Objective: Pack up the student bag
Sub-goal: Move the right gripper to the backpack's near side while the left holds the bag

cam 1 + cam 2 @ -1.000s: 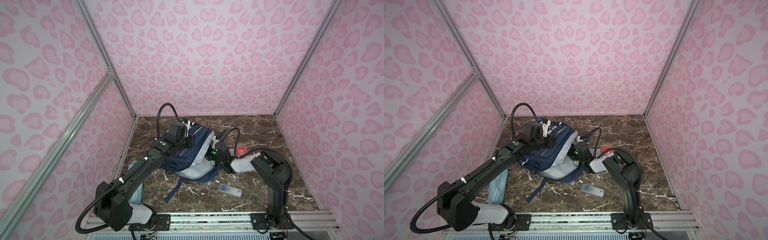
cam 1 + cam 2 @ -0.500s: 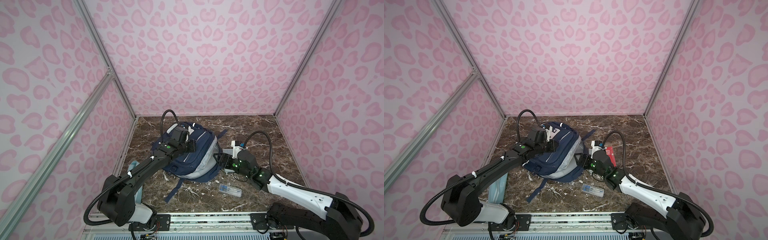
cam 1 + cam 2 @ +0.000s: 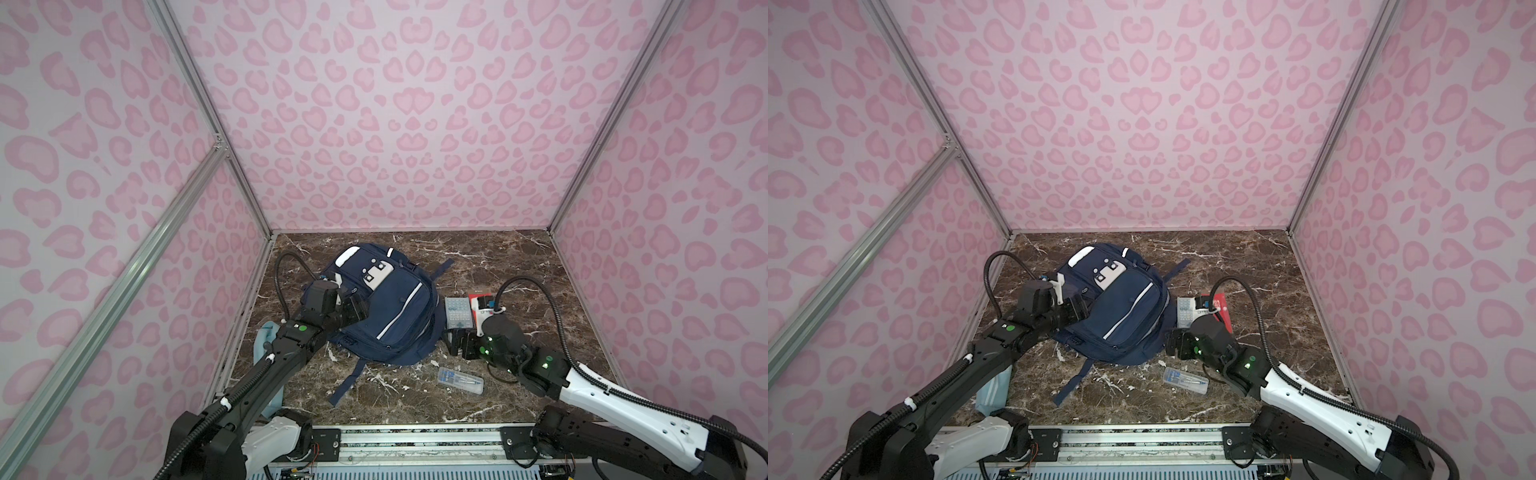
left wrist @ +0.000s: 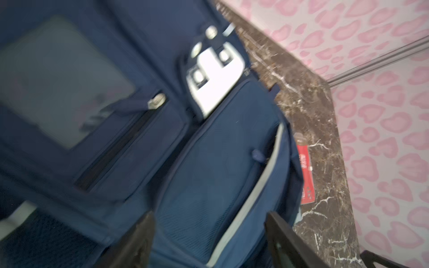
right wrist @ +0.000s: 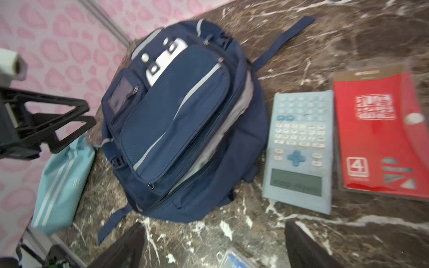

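Far left, by the left wall: teal soft pouch [image 5: 62, 183] with white stripes, lying flat. Contents not visible.

Left gripper [image 4: 209, 215]: jaws wide apart, nothing between them, hanging over the left flank of the student bag [image 3: 395, 316].

Bag lies face up on the brown marble-pattern table [image 3: 519, 257], left of centre, top end toward the back wall. Navy woven fabric, white reflective stripes, white patch near the top, small clear-window pocket with a zip on its left side. Main zip gapes along the right edge and light grey lining shows in the right wrist view; can't tell what's inside. Long front pocket looks closed. One webbing strap [image 3: 345, 386] trails toward the front.

Just beside the bag on its right: pale blue calculator [image 5: 299, 148], flat, rectangular, keys up.

Right gripper [image 5: 213, 225] sits just in front of the calculator, jaws wide, holding nothing, above bare table.

Nearer the front: clear rigid plastic case [image 3: 460, 380], something blue inside, too small to identify.

Rightmost: red flat pack [image 5: 376, 134] in clear plastic, right beside the calculator.
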Controlling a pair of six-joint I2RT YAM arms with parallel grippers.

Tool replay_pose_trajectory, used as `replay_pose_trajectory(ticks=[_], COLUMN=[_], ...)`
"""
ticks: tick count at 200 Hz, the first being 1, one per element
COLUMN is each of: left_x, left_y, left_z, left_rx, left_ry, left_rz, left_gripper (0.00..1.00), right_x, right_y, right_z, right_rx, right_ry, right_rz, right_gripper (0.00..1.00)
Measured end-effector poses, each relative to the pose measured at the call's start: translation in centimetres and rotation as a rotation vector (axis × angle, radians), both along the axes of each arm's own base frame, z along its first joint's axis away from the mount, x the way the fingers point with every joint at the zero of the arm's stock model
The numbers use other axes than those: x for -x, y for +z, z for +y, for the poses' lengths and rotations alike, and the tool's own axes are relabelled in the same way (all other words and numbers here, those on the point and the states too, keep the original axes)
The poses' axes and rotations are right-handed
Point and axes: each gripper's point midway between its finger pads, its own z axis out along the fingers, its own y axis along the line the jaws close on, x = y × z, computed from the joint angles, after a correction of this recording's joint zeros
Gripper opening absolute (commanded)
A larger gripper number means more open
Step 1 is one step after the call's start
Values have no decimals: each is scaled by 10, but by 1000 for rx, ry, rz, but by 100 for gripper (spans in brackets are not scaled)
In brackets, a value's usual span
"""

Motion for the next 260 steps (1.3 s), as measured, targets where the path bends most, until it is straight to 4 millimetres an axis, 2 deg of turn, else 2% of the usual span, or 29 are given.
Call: replay_pose_trajectory(ticks=[13,27,62,89,105,121,140,158,183,193,207,232,260], left_x=[11,23,27,28,30,28,21,14,14,14,15,18,19], left_y=[-28,-44,-53,-79,-96,-105,-104,-96,-89,-85,-79,-68,-55], left_z=[27,45,62,67,69,66,57,49,40,37,33,26,19], left_rx=[33,52,11,-21,-40,-25,-16,-32,-20,-3,21,61,100], left_ry=[98,167,229,248,256,253,230,211,187,181,168,143,118], left_rz=[66,106,114,180,221,226,208,186,173,171,164,148,126], left_gripper=[75,75,75,74,64,42,20,7,5,5,3,3,3], right_x=[12,21,27,38,48,58,73,84,83,76,64,45,39], right_y=[-11,-21,-38,-51,-54,-61,-74,-83,-80,-76,-71,-72,-74], right_z=[21,46,103,125,134,141,153,163,180,187,197,211,229], right_rx=[44,81,133,157,156,158,132,116,111,110,113,140,130], right_ry=[58,103,189,260,301,335,398,448,481,477,460,437,464], right_rz=[11,17,49,80,85,92,122,137,94,62,11,-61,-120], right_gripper=[94,93,91,90,89,89,89,86,82,81,74,68,69])
